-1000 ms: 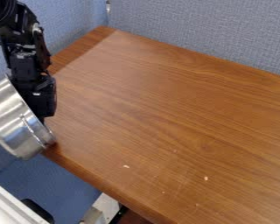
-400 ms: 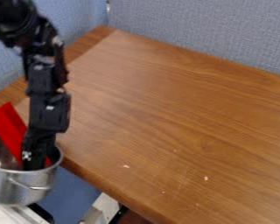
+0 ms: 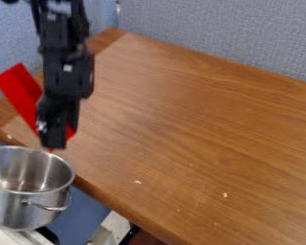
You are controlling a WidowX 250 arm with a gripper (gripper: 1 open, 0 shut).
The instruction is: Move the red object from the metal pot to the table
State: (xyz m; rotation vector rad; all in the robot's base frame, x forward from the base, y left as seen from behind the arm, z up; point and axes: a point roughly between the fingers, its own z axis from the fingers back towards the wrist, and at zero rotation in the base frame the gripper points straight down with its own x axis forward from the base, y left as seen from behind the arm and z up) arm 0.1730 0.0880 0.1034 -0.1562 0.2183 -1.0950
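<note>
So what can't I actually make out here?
- Gripper tips: blurred by motion in the camera view, dark against dark.
- Middle of the red object: hidden behind the gripper.
- Top of the arm: cut off by the upper edge.
- Metal pot's far left side: cut off by the left edge.

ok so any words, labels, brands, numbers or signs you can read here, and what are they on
None that can be read: no lettering, brand, number or sign shows on the metal pot, the red object, the table or the grey wall panel.
The arm is blurred, so any marking on it could not be read.
</note>
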